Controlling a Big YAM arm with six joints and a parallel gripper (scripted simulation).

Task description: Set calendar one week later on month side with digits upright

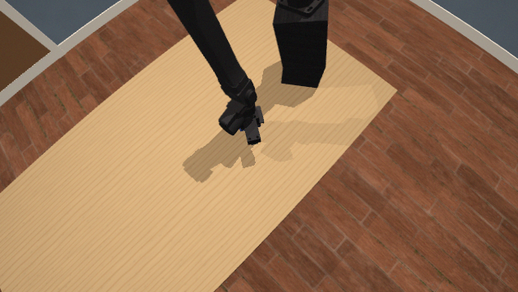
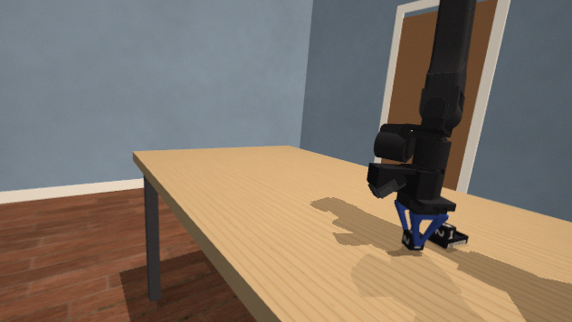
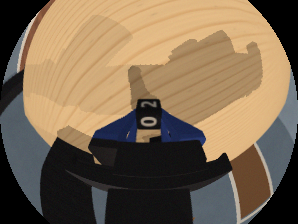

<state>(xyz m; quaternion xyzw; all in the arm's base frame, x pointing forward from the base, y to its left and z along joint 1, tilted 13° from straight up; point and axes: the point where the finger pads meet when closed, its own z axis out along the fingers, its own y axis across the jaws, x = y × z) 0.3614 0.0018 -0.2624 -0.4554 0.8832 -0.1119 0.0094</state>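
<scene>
My gripper (image 2: pixel 416 243) (image 3: pixel 148 112) is shut on a black cube with white digits. The held cube (image 2: pixel 407 240) (image 3: pixel 148 107) shows a 2 and a 0 in the wrist view and a digit on its left face in the exterior view. It is very low over the table; whether it touches is unclear. Just right of it in the exterior view, the black tray (image 2: pixel 462 240) stands on the table with white lettering on its edge. The other black cube (image 2: pixel 445 232) sits in the tray, showing a 2 and a 1. The arm hides tray and cubes in the top view.
The wooden table (image 1: pixel 135 184) (image 2: pixel 235 190) carries the arm's shadows. The black arm base (image 1: pixel 301 53) stands near the table's far end in the top view. The tray is close beside the blue fingers. The table's long edge runs diagonally at lower right in the top view.
</scene>
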